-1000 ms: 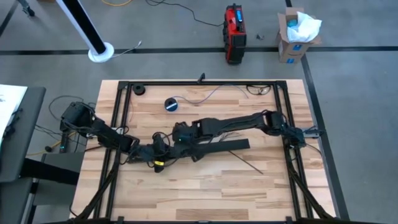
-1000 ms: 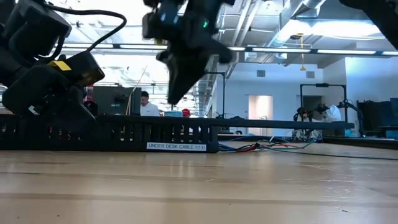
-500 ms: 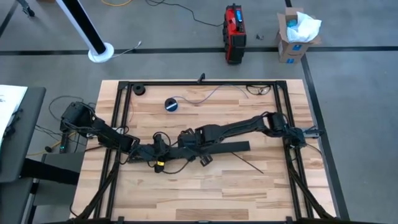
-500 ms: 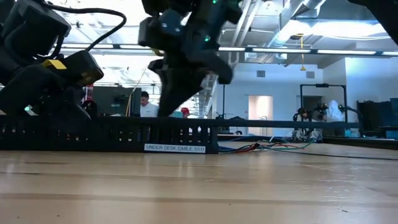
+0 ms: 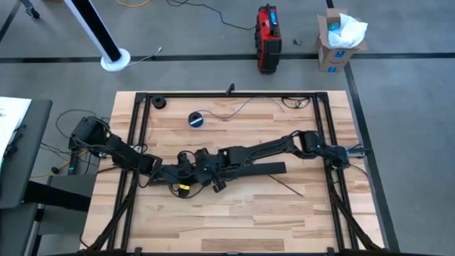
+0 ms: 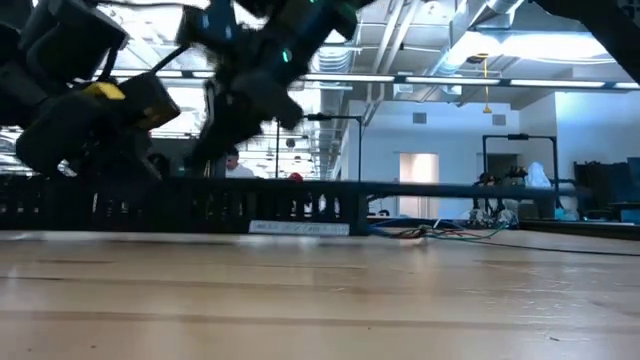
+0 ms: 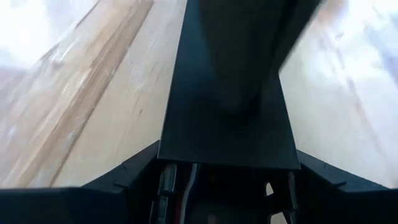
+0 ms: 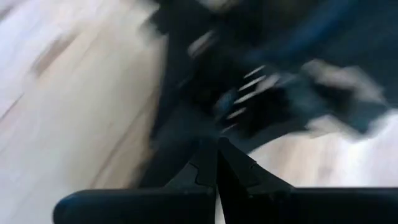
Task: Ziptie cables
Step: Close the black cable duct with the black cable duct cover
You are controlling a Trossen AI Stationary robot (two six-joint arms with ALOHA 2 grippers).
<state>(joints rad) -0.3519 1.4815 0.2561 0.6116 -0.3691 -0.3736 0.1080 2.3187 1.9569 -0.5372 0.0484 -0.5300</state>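
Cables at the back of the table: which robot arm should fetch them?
Probably the right. The left gripper is busy holding the black strip; the right gripper holds nothing, free to reach the cables.

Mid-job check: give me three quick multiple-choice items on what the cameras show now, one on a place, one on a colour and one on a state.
1. Where is the tape roll?
A. Clamped in the right tool
B. On the wood of the table, apart from both arms
C. On the floor

2. What colour is the case on the floor beyond the table?
A. Red and black
B. Yellow
C. White

3. How do the right tool's fingers stand?
A. Spread wide
B. Out of every view
C. Closed together

Answers:
1. B: in the high view the tape roll lies alone on the wood, with neither arm touching it.
2. A: the case is red with black parts.
3. C: in the right wrist view the fingers of the right tool meet with no gap.
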